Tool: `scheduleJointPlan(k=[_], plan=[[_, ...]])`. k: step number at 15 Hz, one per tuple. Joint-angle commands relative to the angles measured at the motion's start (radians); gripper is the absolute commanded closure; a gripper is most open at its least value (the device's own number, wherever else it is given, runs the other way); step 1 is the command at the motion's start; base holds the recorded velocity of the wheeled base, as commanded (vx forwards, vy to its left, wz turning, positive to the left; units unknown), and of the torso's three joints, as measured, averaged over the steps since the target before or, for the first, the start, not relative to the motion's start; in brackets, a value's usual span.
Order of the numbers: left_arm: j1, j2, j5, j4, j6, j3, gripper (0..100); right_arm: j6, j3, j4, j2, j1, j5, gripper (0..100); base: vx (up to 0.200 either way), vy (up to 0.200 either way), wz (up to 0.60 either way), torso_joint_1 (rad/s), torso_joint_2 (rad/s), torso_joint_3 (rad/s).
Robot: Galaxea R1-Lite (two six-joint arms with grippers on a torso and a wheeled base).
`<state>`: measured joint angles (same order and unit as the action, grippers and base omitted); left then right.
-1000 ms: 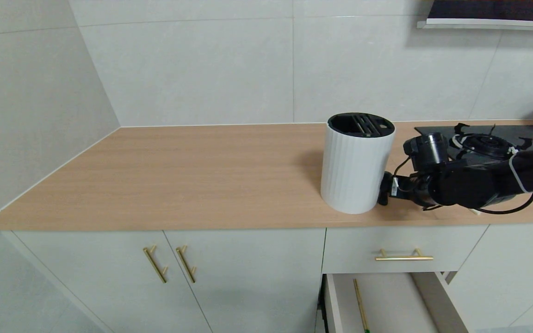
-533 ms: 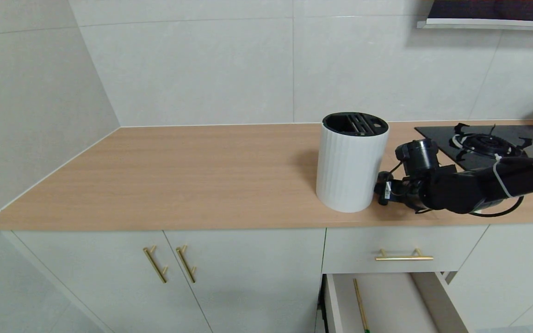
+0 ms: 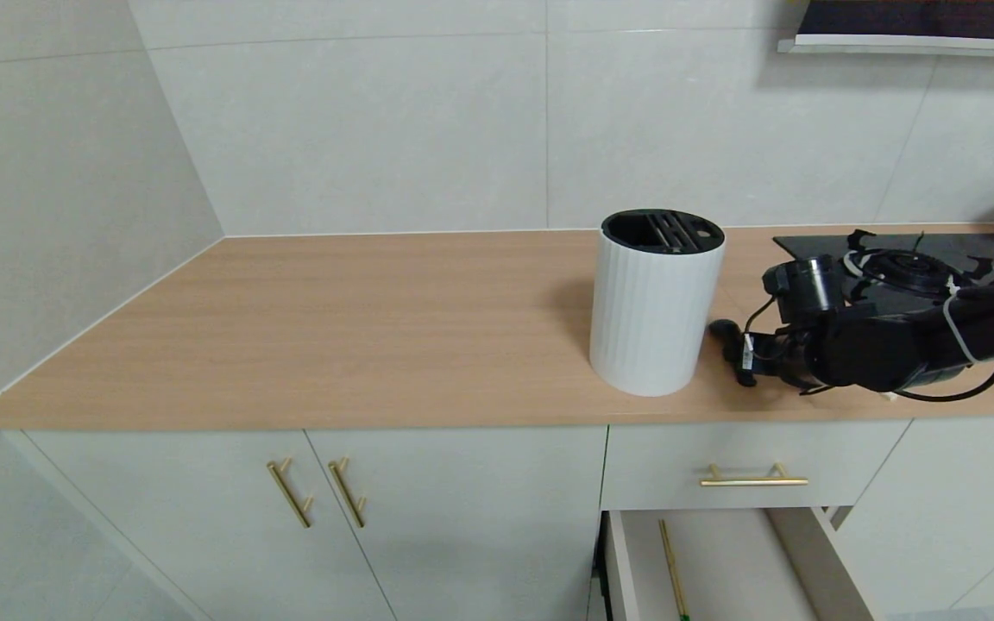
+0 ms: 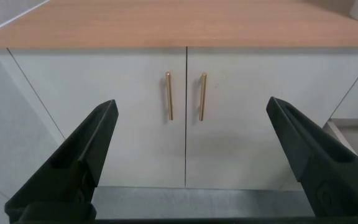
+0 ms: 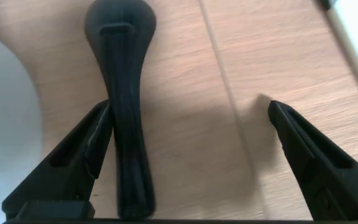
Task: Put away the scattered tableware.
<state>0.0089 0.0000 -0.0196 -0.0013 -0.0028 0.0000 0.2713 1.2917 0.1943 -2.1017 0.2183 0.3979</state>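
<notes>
Stored: nothing seen in white ribbed utensil holder (image 3: 654,310), seemingly
Left to do: black utensil handle (image 5: 122,93) lying on countertop (image 3: 376,328)
Right gripper (image 5: 188,124): fingers spread astride handle, unclamped
Left gripper (image 4: 191,118): spread wide, holding nothing

Right arm (image 3: 894,349) stretched out low and level — right gripper (image 5: 190,109) spread wide. Left gripper (image 4: 191,102) hangs with fingers wide apart too.

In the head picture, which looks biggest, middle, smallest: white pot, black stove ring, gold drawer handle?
1. Tall white ribbed holder.
2. Black metal stove ring, though it sits farther back.
3. Thin gold drawer handle.
</notes>
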Motion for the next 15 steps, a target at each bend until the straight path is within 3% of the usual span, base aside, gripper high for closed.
scheduleJointPlan(k=[1,6,10,11,15], plan=[[0.000,0.000,0.000,0.000,0.000,0.000,0,-0.001,-0.003,0.002,0.009,-0.007,-0.002,0,0.000,0.000,0.00,0.000,0.00,0.000],[0.000,0.000,0.000,0.000,0.000,0.000,0,-0.001,-0.060,0.008,0.000,0.070,-0.007,0,0.000,0.000,0.00,0.000,0.00,0.000],[0.000,0.000,-0.002,0.000,0.000,0.000,0,0.000,-0.065,0.008,0.002,0.070,-0.008,0,0.000,0.000,0.00,0.000,0.00,0.000],[0.000,0.000,0.000,0.000,0.000,0.000,0,0.000,-0.066,0.008,0.003,0.070,-0.010,100,0.000,0.000,0.00,0.000,0.00,0.000],[0.000,0.000,0.000,0.000,0.000,0.000,0,-0.001,-0.068,0.008,-0.004,0.070,-0.011,100,0.000,0.000,0.00,0.000,0.00,0.000]])
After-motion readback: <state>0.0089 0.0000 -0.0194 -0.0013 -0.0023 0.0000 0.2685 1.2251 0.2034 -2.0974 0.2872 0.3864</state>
